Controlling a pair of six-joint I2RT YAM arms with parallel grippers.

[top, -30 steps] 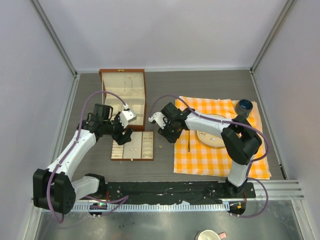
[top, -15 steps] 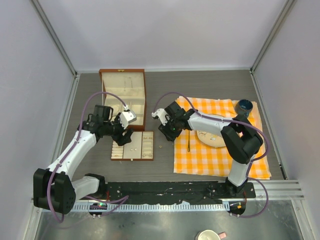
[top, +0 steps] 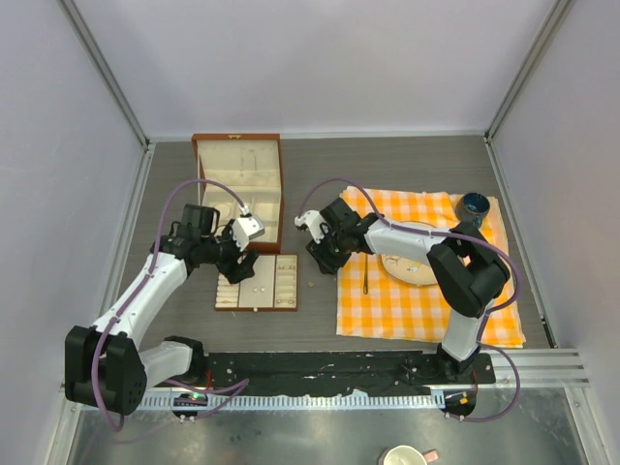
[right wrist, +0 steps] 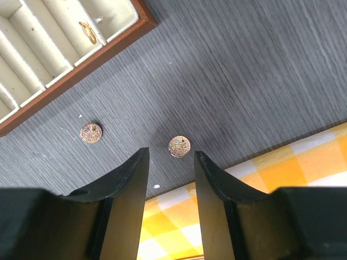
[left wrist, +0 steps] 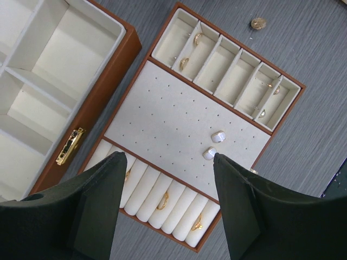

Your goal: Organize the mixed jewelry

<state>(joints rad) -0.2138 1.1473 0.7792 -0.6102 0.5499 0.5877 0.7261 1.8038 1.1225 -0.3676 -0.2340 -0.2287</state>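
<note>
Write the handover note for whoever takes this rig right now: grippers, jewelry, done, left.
Left gripper: open, empty, above the tray.
Right gripper: open, empty, over the table, lined up on a gold disc.
Jewelry: gold rings in the tray's slots, two pearl studs on its pin panel; a second gold disc lies loose on the table near the tray.
Done: several pieces sit in the tray.
Left: both discs, probably the one at the right gripper first.

open wooden box [top: 228, 170] behind its tray [top: 257, 266] — checkered cloth [top: 426, 310] under a plate [top: 412, 272], dark cup [top: 475, 204] at its corner
</note>
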